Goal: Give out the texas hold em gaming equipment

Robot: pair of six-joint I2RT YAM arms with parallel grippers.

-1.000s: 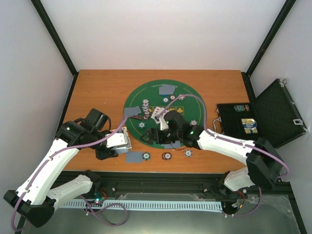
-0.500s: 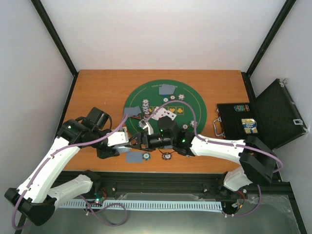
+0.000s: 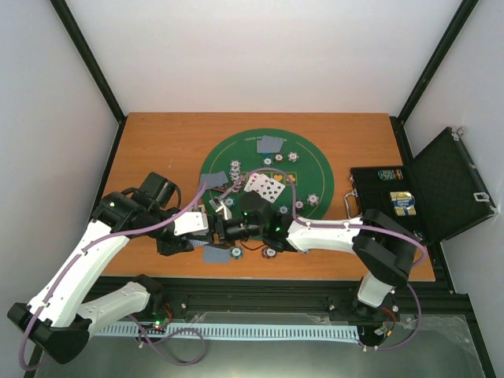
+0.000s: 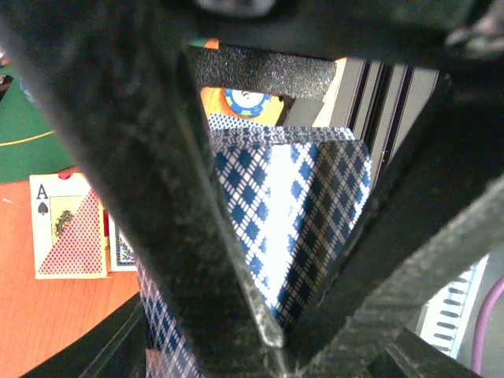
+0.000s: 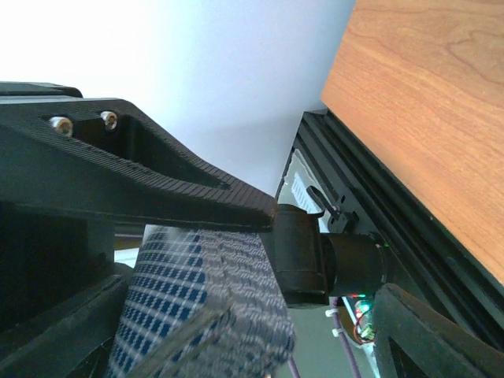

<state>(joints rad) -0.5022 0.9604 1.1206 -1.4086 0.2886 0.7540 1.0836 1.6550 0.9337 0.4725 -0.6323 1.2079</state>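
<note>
Left claw (image 3: 197, 228) clamped on a blue-checked deck of cards (image 4: 291, 205), just off the near-left edge of the green mat (image 3: 311, 169). Right claw (image 3: 220, 230), jaws wide, straddles the deck's end. On the mat, face-up cards (image 3: 266, 185) lie at centre, face-down cards (image 3: 270, 144) at its far and left edges, and striped chips (image 3: 313, 198) around. Dealing looks partly done: the chip spot at the mat's right edge seems to lack cards.

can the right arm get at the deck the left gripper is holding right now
Probably yes. The right gripper sits right beside the deck clamped in the left gripper, its jaws open, and its wrist view shows the patterned cards close up with nothing in between.
</note>
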